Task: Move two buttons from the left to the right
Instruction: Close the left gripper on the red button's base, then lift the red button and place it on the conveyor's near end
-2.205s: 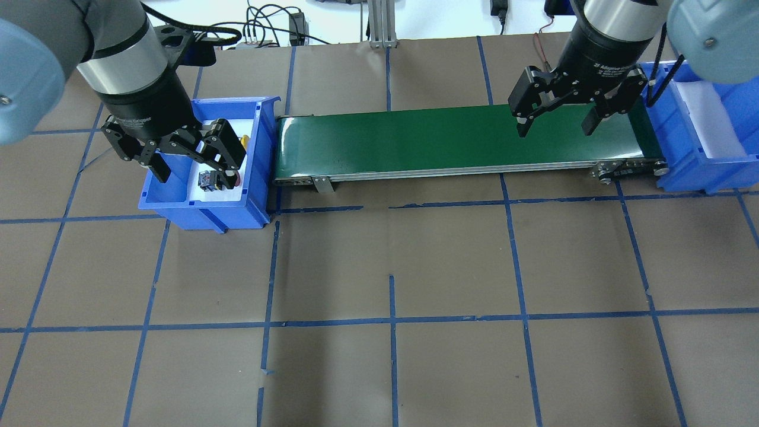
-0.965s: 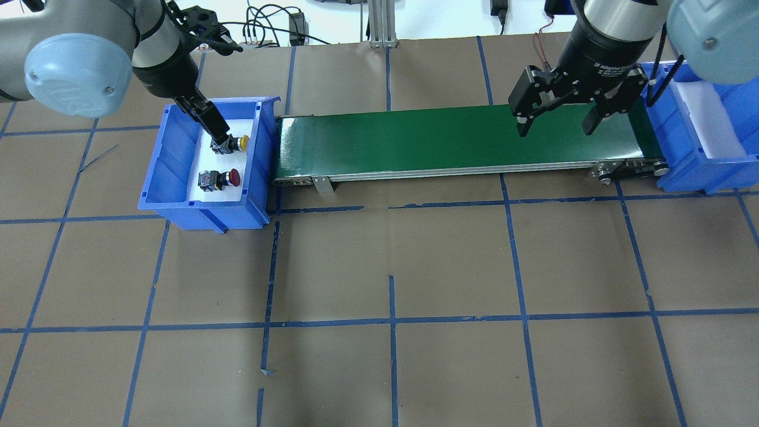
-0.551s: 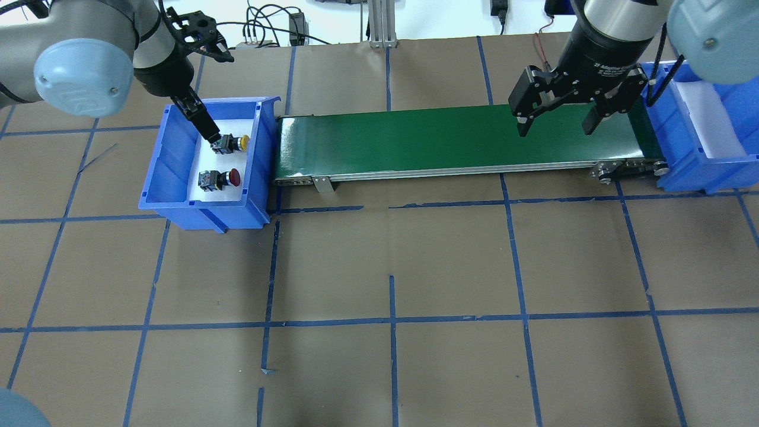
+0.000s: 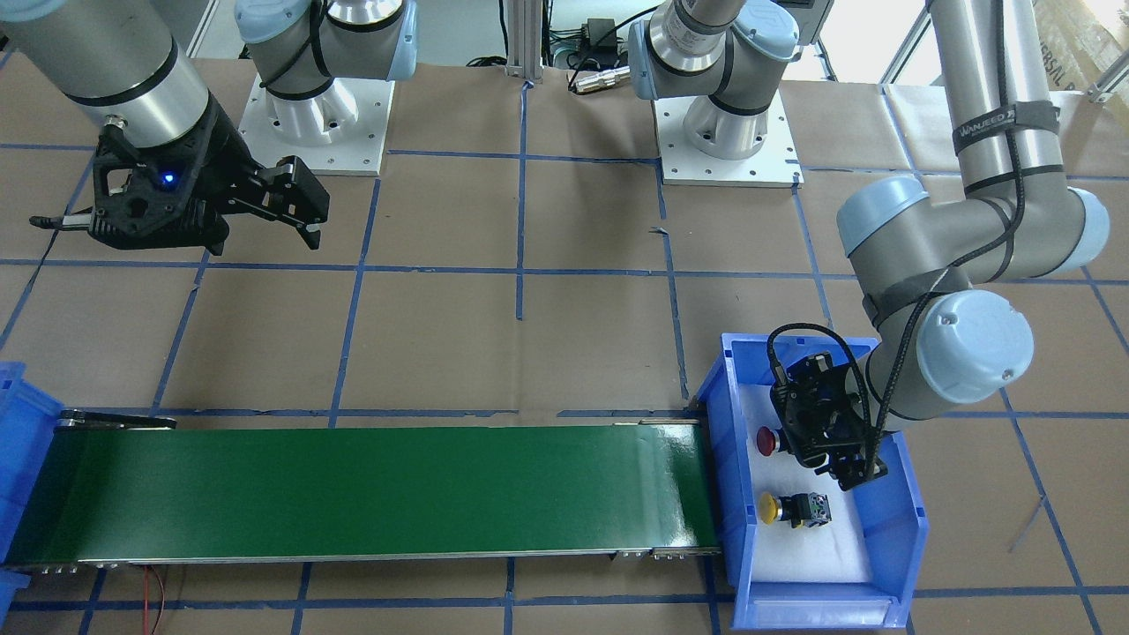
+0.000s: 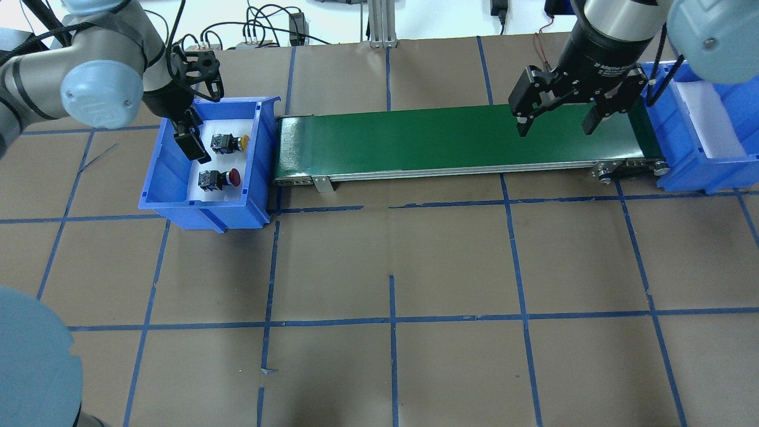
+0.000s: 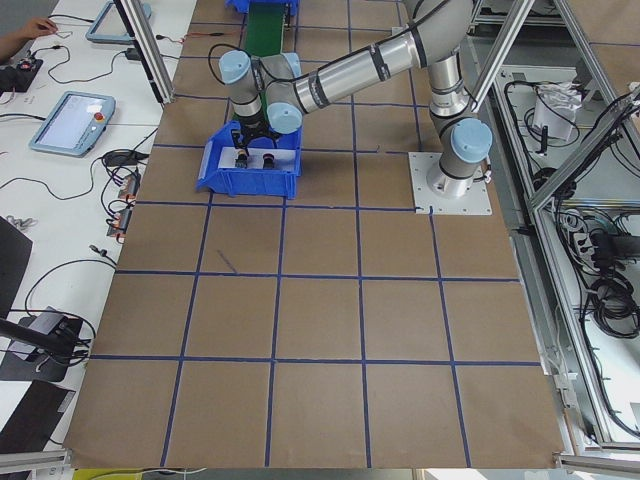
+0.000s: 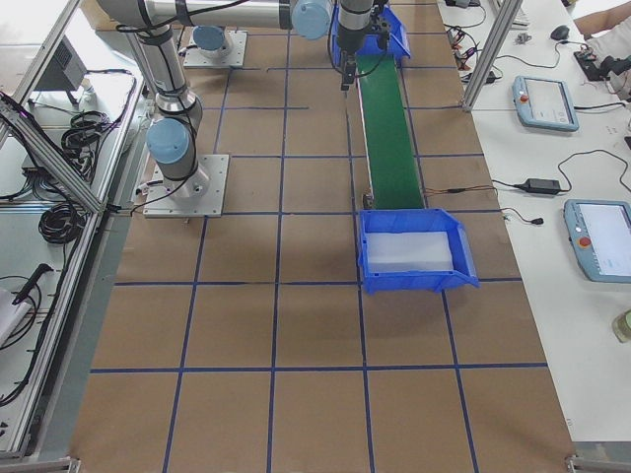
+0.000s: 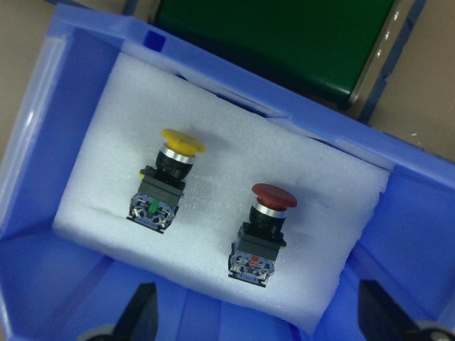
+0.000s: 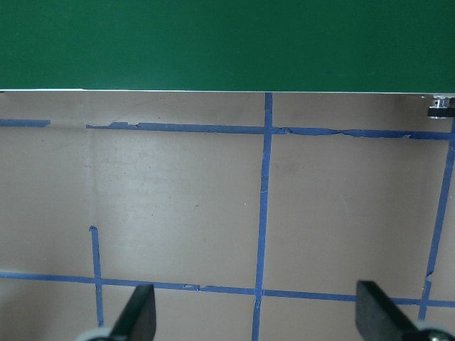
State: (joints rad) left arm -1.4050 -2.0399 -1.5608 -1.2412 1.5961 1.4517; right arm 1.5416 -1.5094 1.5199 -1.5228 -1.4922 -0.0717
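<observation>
The yellow-capped button [image 5: 228, 142] and the red-capped button [image 5: 220, 178] lie on their sides on white foam in the left blue bin [image 5: 172, 204], caps toward the belt. The left wrist view shows both, yellow [image 8: 167, 177] and red [image 8: 264, 227], lying apart. My left gripper [image 8: 259, 323] is open and empty, pointing down over the bin's outer side, back from both buttons; one finger [image 5: 191, 141] shows overhead. My right gripper [image 5: 556, 126] is open and empty above the table in front of the green conveyor belt [image 5: 450, 139].
A second blue bin [image 5: 711, 172] with white foam stands at the belt's right end. The belt runs between the two bins. Brown paper with blue tape lines [image 5: 391, 323] covers the table. Cables lie at the back edge.
My left gripper has come down from high above to the bin's outer side and turned. Both buttons lie where they were. The right arm has not moved.
</observation>
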